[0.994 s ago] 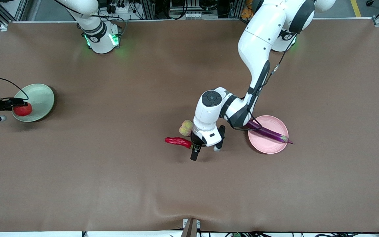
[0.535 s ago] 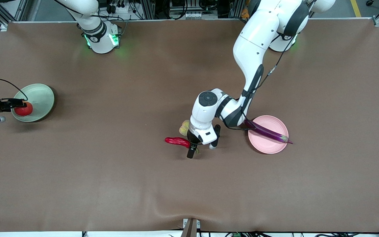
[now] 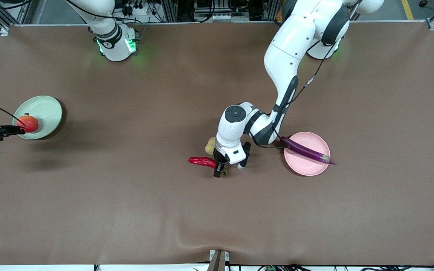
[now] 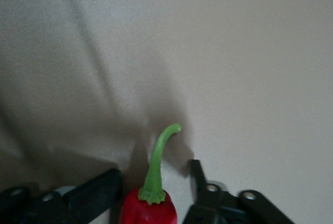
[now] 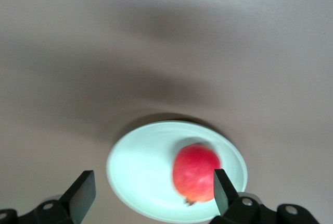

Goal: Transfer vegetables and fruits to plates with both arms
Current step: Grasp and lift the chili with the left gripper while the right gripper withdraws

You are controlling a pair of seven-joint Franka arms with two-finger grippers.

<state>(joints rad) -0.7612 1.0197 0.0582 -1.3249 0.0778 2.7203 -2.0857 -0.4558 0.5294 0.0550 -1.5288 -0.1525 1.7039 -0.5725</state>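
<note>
My left gripper is low over the table's middle, open, its fingers either side of the green-stemmed end of the red chili pepper. The left wrist view shows that pepper between the fingers of the left gripper, with gaps on both sides. The yellowish-green fruit lies beside the chili, partly hidden by the left hand. The purple eggplant lies across the pink plate. My right gripper is open above the edge of the green plate, where the red fruit rests. The right wrist view shows that gripper, plate and fruit.
The brown table cloth has a slight wrinkle at its edge nearest the front camera. The eggplant's stem end overhangs the pink plate's rim toward the left arm's end of the table.
My right gripper has let go of the red fruit, which now rests on the green plate, and has drawn back from it. My left gripper has come down around the chili's stem end.
</note>
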